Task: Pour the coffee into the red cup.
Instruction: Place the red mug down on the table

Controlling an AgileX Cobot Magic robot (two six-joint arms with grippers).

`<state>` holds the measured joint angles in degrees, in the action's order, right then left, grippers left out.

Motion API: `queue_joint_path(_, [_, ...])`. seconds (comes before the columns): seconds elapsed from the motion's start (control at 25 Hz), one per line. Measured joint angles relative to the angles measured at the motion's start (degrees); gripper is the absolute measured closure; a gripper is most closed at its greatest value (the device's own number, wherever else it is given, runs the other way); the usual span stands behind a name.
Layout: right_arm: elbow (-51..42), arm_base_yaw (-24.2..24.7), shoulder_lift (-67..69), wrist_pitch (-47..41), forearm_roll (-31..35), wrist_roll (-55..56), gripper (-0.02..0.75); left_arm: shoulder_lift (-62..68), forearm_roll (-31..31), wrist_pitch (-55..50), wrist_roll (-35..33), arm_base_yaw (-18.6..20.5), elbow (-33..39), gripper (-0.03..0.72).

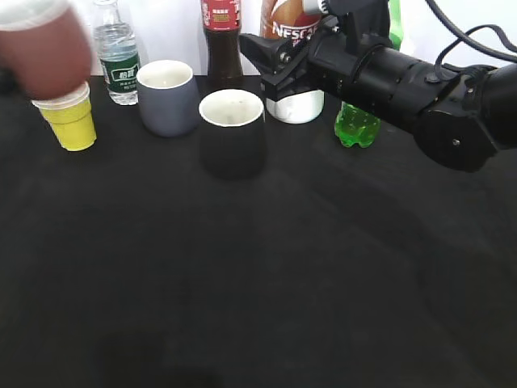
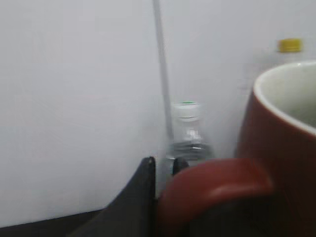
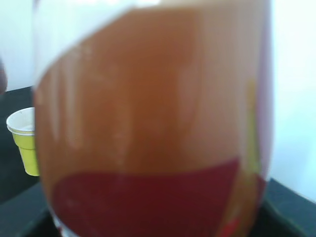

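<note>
Black cloth desk [image 1: 258,307], bare along the near edge, leaving working room. Right gripper [image 1: 279,61] reaching to the far edge, jaws set either side of the coffee bottle [image 1: 292,32]; firm closure cannot be told, though the bottle fills the right wrist view, suggesting a grasp for pouring. Red cup [image 1: 44,52] raised above the far-left corner, blurred, held by its handle [image 2: 212,190] in the closed left gripper [image 2: 163,192], likely to be set down soon. Black mug [image 1: 232,133], grey mug [image 1: 168,97], water bottle [image 1: 117,52], green bottle [image 1: 357,125] and yellow cup [image 1: 71,121] ranged along the far edge, clear of the pour.
</note>
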<state>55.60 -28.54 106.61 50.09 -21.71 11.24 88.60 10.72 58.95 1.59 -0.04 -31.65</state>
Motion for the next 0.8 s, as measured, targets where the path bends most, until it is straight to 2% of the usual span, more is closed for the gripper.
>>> queue_joint_path(0.12, [0.0, 0.0, 0.0, 0.0, 0.0, 0.0, 0.205, 0.0, 0.0, -2.6, 0.0, 5.4, -2.9, 0.615])
queue_joint_path(0.28, [0.0, 0.0, 0.0, 0.0, 0.0, 0.0, 0.205, 2.4, 0.1, -8.1, 0.0, 8.8, -11.5, 0.615])
queue_joint_path(0.56, [-0.1, 0.0, 0.0, 0.0, -0.3, 0.0, 0.205, 18.6, -0.6, -11.9, 0.0, 10.8, -26.9, 0.615])
queue_joint_path(0.8, [-0.1, 0.0, 0.0, 0.0, -0.3, 0.0, 0.205, 31.4, -0.6, -11.8, 2.2, 10.8, -35.0, 0.615])
